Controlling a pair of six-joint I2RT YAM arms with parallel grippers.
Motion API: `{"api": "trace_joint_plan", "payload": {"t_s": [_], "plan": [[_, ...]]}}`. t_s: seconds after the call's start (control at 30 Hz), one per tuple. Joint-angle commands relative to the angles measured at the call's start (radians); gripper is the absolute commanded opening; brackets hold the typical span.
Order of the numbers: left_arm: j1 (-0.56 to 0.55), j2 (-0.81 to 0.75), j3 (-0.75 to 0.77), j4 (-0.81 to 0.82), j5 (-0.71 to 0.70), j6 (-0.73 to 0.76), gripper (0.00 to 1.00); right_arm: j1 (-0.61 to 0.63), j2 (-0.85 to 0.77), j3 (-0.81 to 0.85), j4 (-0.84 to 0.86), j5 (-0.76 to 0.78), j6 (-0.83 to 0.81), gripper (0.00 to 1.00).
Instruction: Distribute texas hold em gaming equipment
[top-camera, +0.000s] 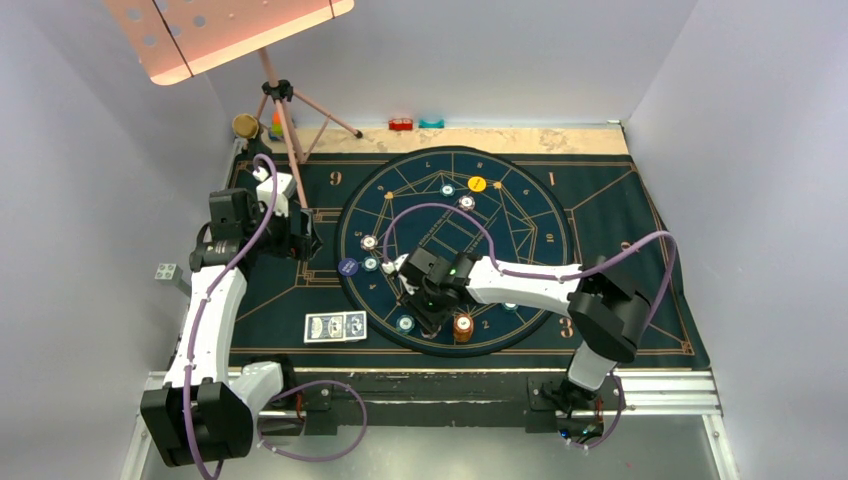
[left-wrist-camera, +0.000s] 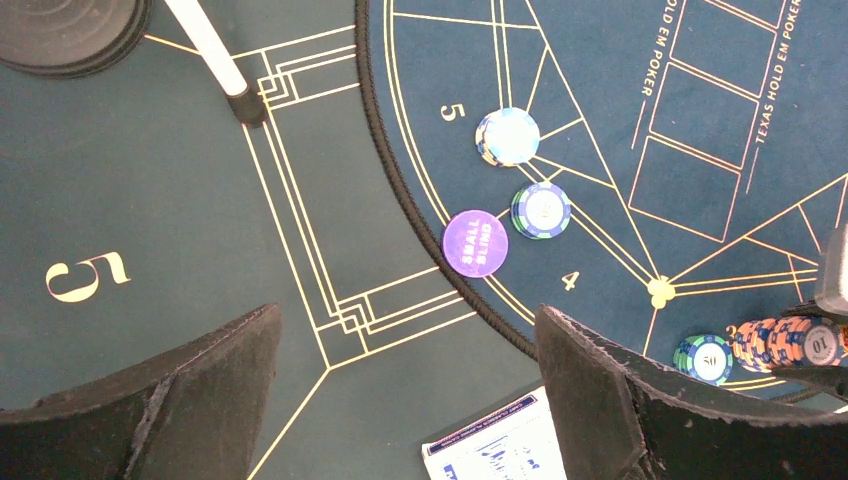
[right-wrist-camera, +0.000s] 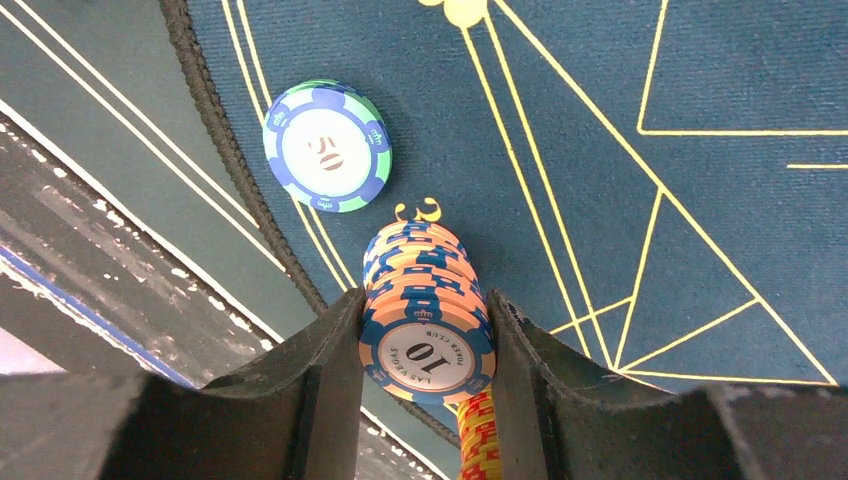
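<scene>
We see the right pincer (right-wrist-camera: 425, 345) pinching a stack of orange chips (right-wrist-camera: 425, 300): its two dark fingers (right-wrist-camera: 325, 370) press against opposite sides of the stack, and the top chip, marked 10, sits squarely between them, facing the wrist camera. The stack stands on the round blue mat (top-camera: 520, 215) close to its near rim, beside the gold numeral 3. Just beyond the stack, apart from the fingers and untouched, a blue-and-green chip (right-wrist-camera: 327, 147) marked 50 lies flat, just inside the mat's corded edge. From above, we find the right pincer (top-camera: 432, 310) low over the near-left part of the round mat, with the orange stack (top-camera: 463, 327) at its tip. The left pincer (left-wrist-camera: 410, 400) is spread wide with nothing between its fingers, hovering over the dark table mat (left-wrist-camera: 150, 200) just outside the round mat's left edge. Ahead of it we see a purple small-blind disc (left-wrist-camera: 475, 243) lying across that edge, with a blue-rimmed chip (left-wrist-camera: 541, 210) touching or nearly touching it and a pale chip (left-wrist-camera: 507, 136) a little farther on. Blue-backed cards (top-camera: 335, 326) lie side by side on the table mat near its front edge, and a yellow disc (top-camera: 477, 184) rests on the far part of the round mat.
</scene>
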Motion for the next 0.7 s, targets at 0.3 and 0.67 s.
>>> {"api": "trace_joint_plan", "payload": {"t_s": [0.3,0.67], "plan": [[0.008,-0.020,-0.006,0.020,0.027,0.018,1.00,-0.173,-0.167,0.044,-0.043,0.109,0.084,0.00],[0.008,-0.022,-0.007,0.020,0.032,0.020,1.00,-0.538,-0.219,-0.059,-0.101,0.290,0.300,0.00]]}}
